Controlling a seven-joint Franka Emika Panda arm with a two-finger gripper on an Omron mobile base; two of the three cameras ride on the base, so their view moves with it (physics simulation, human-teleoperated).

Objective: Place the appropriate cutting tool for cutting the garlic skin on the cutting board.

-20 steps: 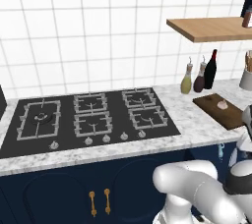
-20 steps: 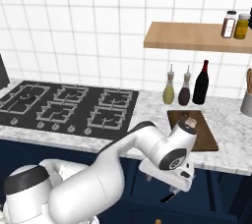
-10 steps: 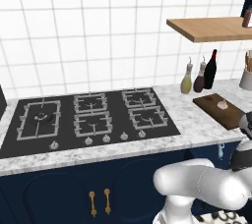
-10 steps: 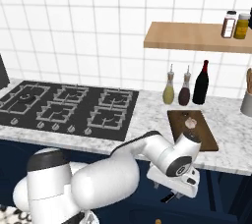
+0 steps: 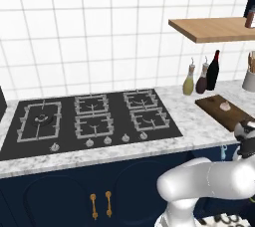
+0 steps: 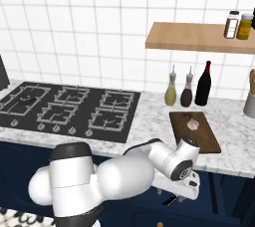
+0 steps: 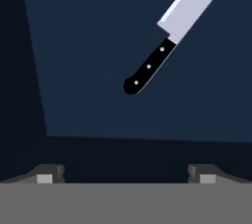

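Knife (image 7: 170, 41) is seen ahead of the pincer (image 7: 125, 176), whose tips stand apart, empty. Its black handle should be centred between them before clamping.

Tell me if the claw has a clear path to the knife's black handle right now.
Probably yes: in the hand view nothing lies between the open claw and the knife, whose black handle end points toward it.

The pale garlic (image 6: 192, 123) lies on the dark brown cutting board (image 6: 204, 139), near its middle.
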